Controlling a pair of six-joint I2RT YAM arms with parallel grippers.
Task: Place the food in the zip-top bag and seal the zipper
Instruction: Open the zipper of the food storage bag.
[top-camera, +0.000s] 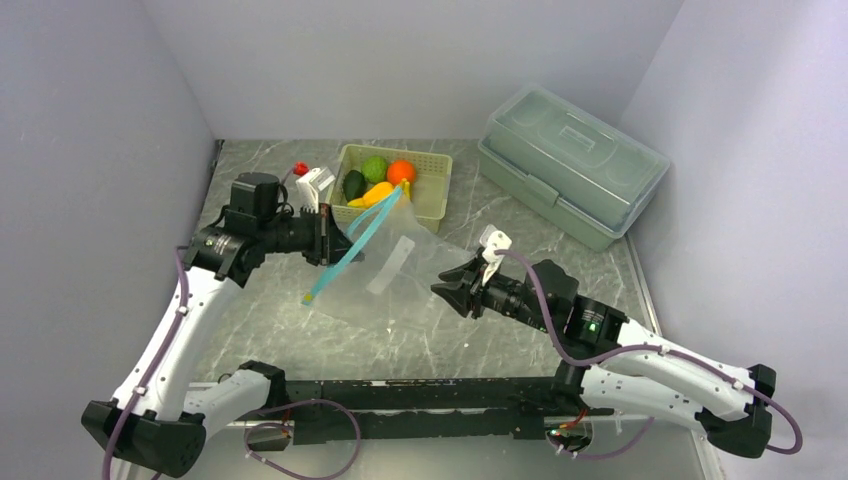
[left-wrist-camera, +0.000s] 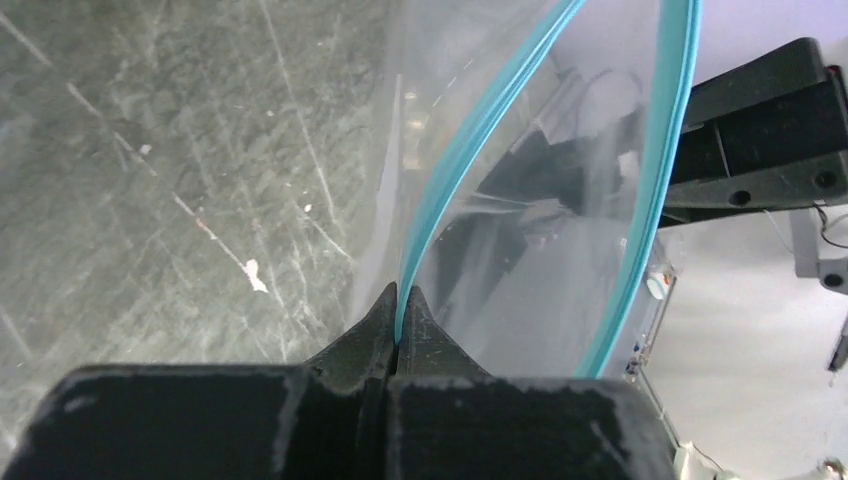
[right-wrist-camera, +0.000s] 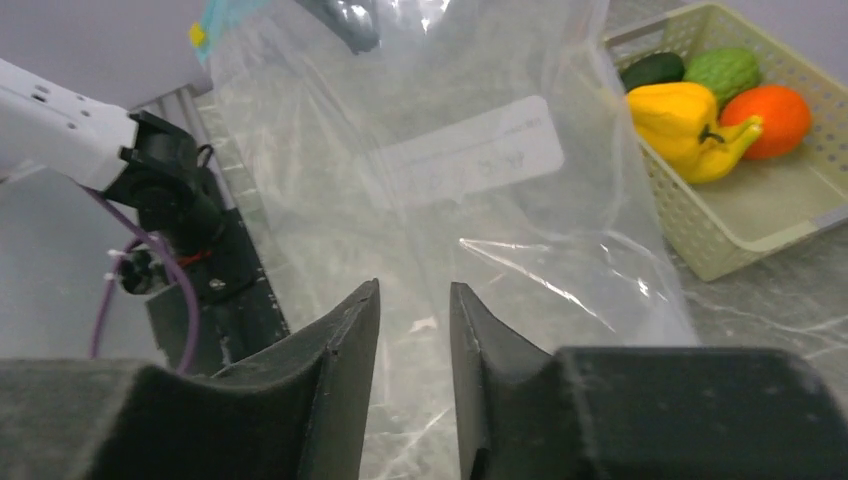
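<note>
The clear zip-top bag (top-camera: 400, 265) hangs tilted over the table's middle, its mouth held up at the left. Its light blue zipper (top-camera: 352, 245) runs from near the basket down to the lower left. My left gripper (top-camera: 335, 240) is shut on the zipper strip (left-wrist-camera: 440, 190) at the bag's mouth. My right gripper (top-camera: 445, 285) is open and empty, just right of the bag's lower part (right-wrist-camera: 480, 230). The food lies in the pale green basket (top-camera: 432, 195): orange ball (top-camera: 401, 171), bumpy green fruit (top-camera: 375, 167), dark avocado (top-camera: 354, 184), yellow pepper and banana (top-camera: 378, 193). They also show in the right wrist view (right-wrist-camera: 690, 110).
A large translucent lidded box (top-camera: 570, 160) stands at the back right. The white camera on my left wrist shows left of the basket. Grey walls close in the table on three sides.
</note>
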